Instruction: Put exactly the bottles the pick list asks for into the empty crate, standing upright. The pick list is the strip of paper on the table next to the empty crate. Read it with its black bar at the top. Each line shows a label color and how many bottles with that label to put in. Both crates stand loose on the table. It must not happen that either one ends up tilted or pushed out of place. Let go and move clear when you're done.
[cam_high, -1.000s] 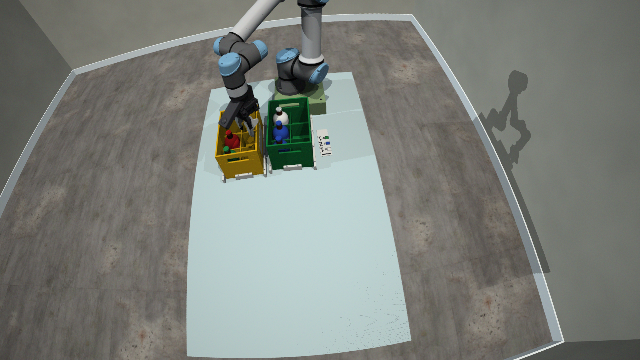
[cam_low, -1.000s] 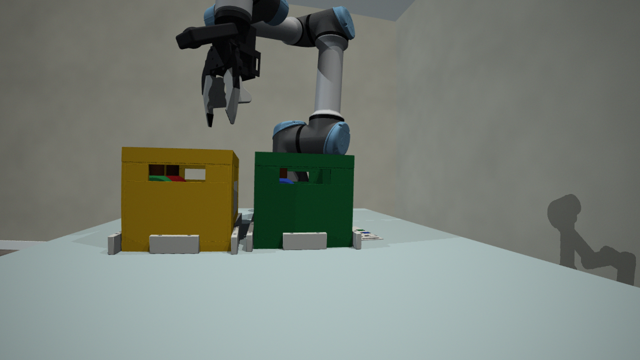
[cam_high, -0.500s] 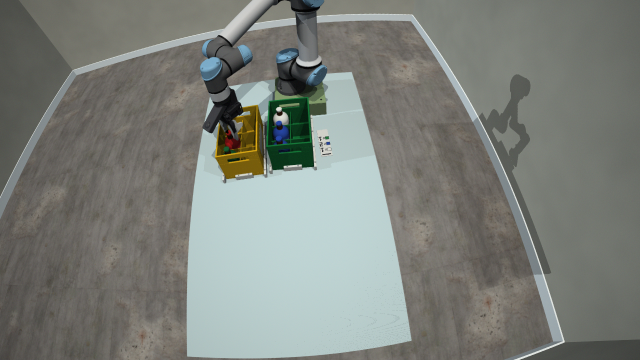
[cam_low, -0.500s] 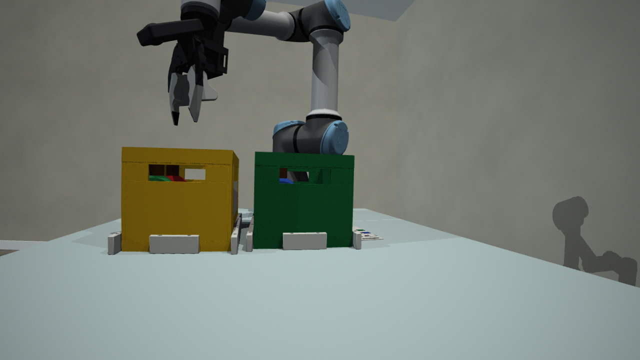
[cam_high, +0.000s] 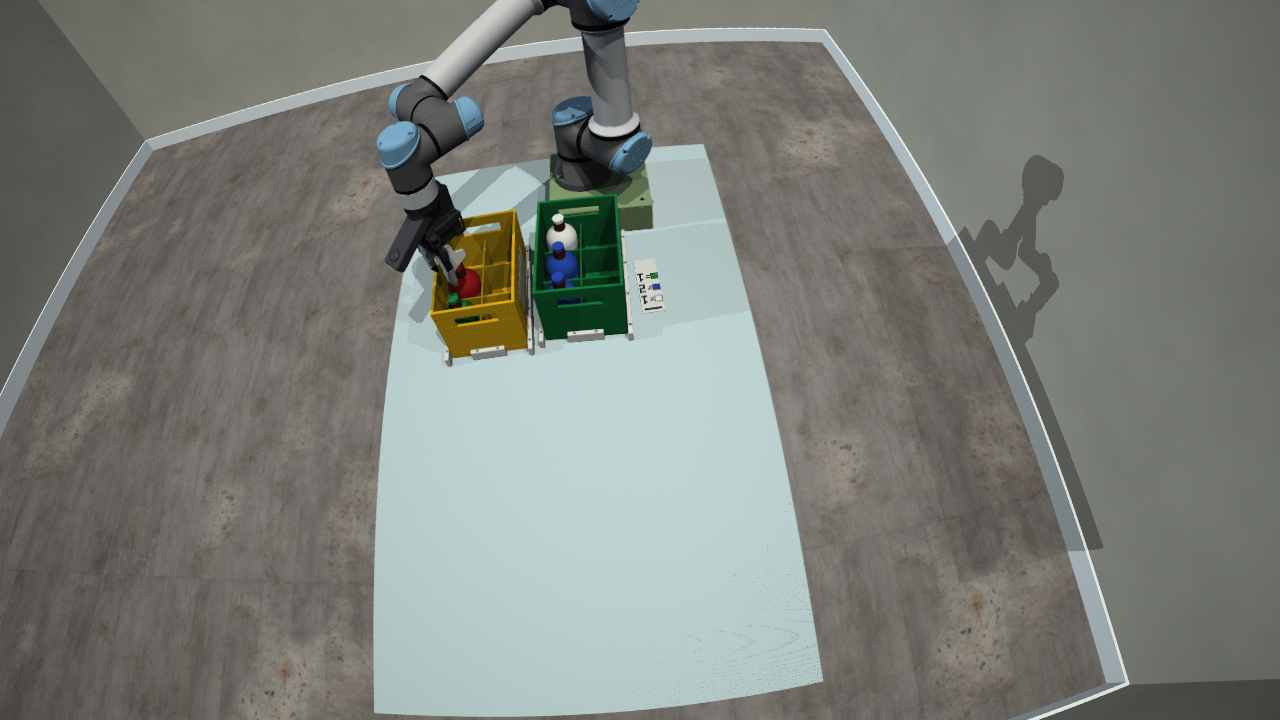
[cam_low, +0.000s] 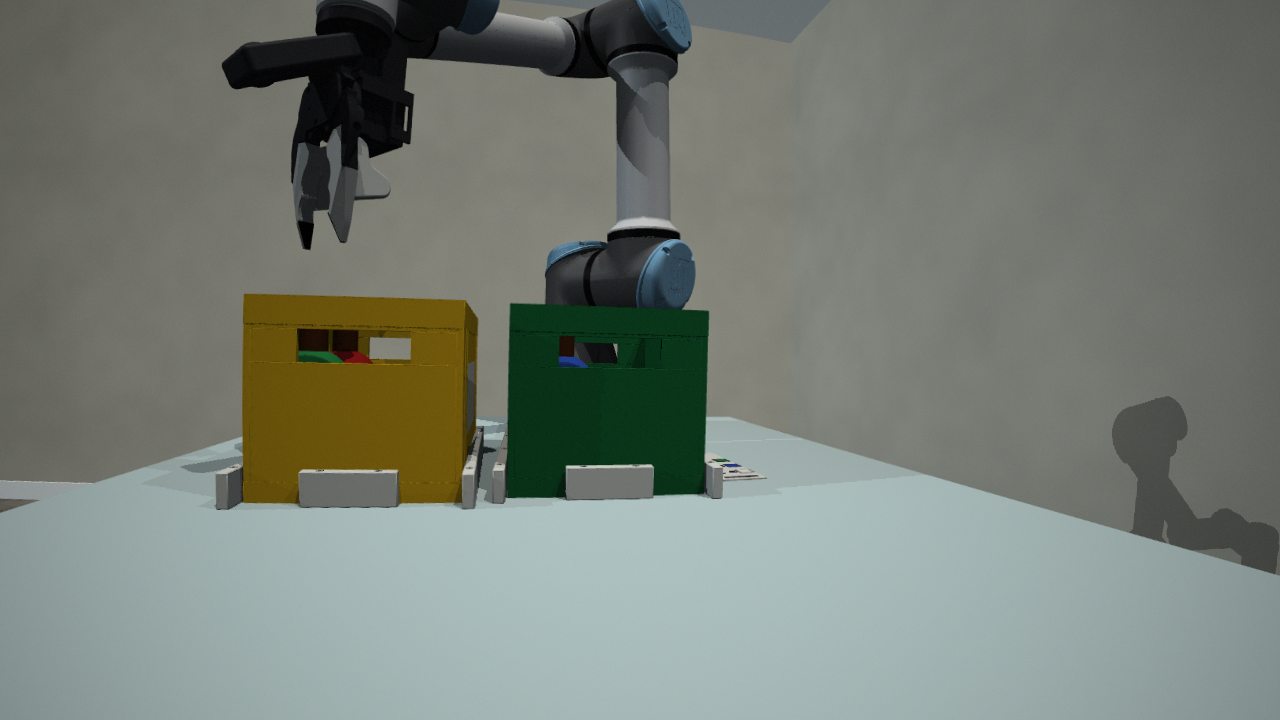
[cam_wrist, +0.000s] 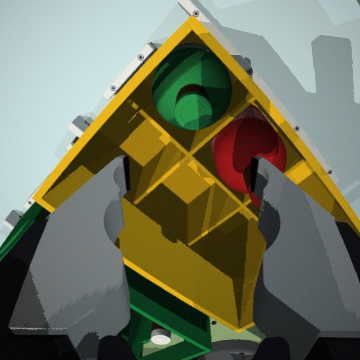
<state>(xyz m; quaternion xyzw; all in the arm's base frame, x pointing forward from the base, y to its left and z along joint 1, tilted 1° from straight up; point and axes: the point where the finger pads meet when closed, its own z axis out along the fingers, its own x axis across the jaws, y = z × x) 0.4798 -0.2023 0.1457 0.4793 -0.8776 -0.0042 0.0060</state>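
The yellow crate (cam_high: 482, 288) holds a green-label bottle (cam_wrist: 192, 87) in its front corner cell and a red-label bottle (cam_wrist: 247, 147) in the cell beside it. The green crate (cam_high: 580, 273) to its right holds a white-label bottle (cam_high: 560, 234) and blue-label bottles (cam_high: 560, 264). The pick list (cam_high: 650, 286) lies right of the green crate. My gripper (cam_low: 324, 240) hangs open and empty above the left side of the yellow crate (cam_low: 358, 398), clear of its rim. In the wrist view its fingers frame the crate's dividers, with the right finger over the red bottle.
White stop blocks (cam_low: 347, 488) sit at the feet of both crates. The arm's base (cam_high: 597, 152) stands behind the green crate (cam_low: 606, 398). The other cells of the yellow crate (cam_wrist: 190, 200) are empty.
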